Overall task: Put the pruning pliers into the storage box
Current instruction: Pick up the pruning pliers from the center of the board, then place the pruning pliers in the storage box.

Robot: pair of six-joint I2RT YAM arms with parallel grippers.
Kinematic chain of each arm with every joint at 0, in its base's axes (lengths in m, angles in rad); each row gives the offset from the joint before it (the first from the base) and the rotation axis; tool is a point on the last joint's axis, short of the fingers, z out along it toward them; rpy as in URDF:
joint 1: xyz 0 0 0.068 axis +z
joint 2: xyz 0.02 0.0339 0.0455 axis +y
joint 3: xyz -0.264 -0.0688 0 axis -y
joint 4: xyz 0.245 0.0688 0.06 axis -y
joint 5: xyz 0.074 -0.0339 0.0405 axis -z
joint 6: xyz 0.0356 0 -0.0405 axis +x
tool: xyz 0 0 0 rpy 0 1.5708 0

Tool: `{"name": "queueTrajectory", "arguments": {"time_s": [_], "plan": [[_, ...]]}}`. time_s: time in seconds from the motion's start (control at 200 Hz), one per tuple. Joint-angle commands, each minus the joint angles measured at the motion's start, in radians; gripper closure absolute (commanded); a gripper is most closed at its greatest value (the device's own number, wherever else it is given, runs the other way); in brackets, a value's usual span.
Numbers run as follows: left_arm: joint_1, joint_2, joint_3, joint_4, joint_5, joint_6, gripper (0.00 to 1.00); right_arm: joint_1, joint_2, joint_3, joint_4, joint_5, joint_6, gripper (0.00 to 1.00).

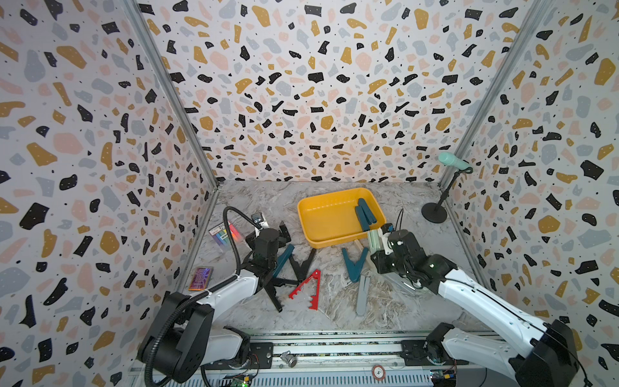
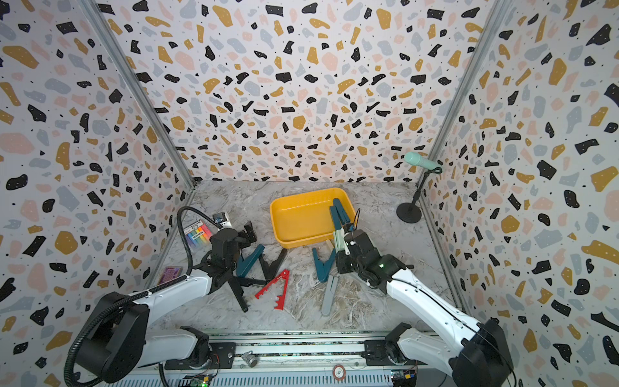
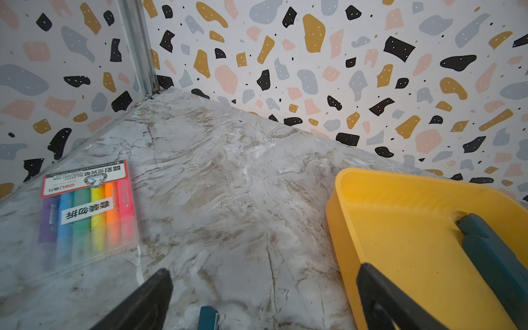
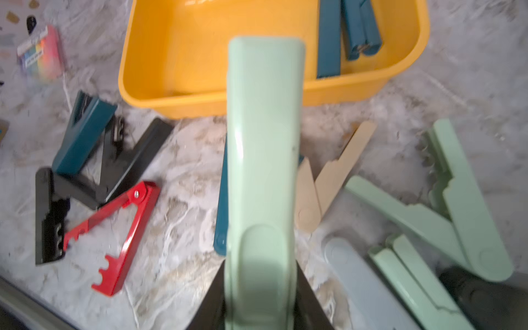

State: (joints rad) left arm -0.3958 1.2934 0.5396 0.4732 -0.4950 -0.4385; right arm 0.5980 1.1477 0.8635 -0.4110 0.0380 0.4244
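right jaws gripped mint-green plastic pruning pliers point(image 4: 263, 143) | left jaws stood open, empty | risk: we feared the tip snagging the near wall of the mustard-yellow plastic storage box point(image 4: 171, 105) just ahead, twisting loose

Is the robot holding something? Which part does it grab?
Yes. The right pincer grips mint green pruning pliers near their rounded hinge end. The open left pincer holds nothing.
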Motion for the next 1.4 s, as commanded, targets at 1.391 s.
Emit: {"name": "queueTrajectory", "arguments": {"time_s": [1.391], "plan": [[-0.005,0.013,0.025,-0.007,-0.001,-0.008,0.01,-0.161,1.133,0.986,-0.126,0.01,-0.269,0.9]]}}
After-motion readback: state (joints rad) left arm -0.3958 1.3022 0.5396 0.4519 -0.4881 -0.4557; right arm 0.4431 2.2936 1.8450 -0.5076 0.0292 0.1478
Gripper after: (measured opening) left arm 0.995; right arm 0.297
